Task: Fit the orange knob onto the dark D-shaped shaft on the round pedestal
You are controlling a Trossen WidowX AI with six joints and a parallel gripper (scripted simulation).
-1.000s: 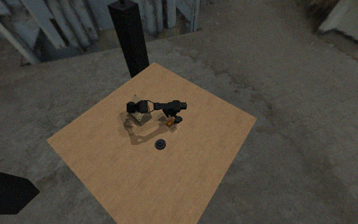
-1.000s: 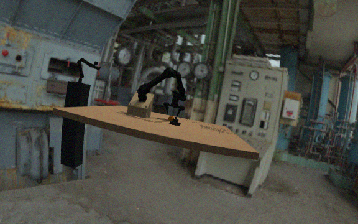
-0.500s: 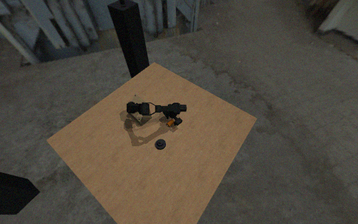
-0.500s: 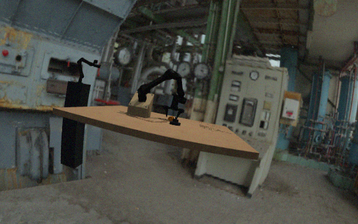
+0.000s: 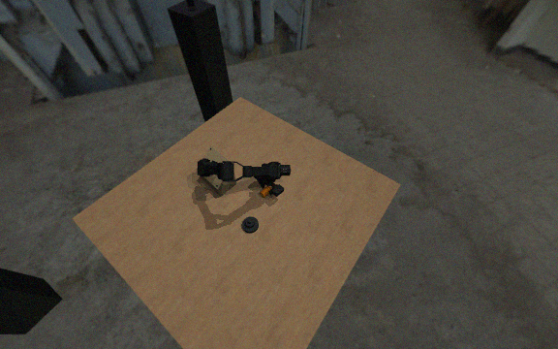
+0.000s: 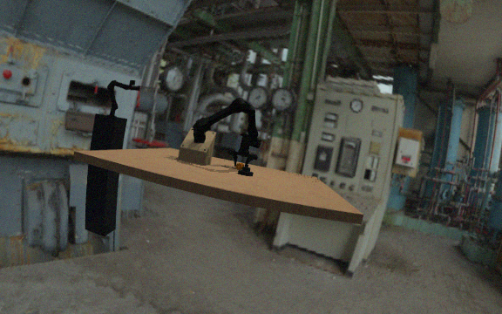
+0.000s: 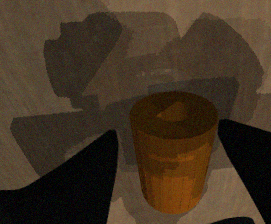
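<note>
The orange knob [image 5: 265, 191] [image 6: 240, 166] [image 7: 176, 165] appears to lie on its side on the table, its round end with a recess towards the top of the wrist view. The flat side of its hole cannot be made out. My gripper [image 5: 268, 186] [image 6: 241, 165] [image 7: 167, 132] points down over it and is partly open, one black finger on each side of the knob. Narrow gaps show between fingers and knob in the wrist view. The dark round pedestal [image 5: 244, 228] [image 6: 246, 174] stands apart from the knob, its shaft bare.
The wooden table [image 5: 279, 281] [image 6: 277, 192] carries the arm's angled base block [image 6: 194, 156]. The arm arches from that block over to the knob. A black pillar [image 5: 203, 63] [image 6: 102, 192] stands beyond the table's edge.
</note>
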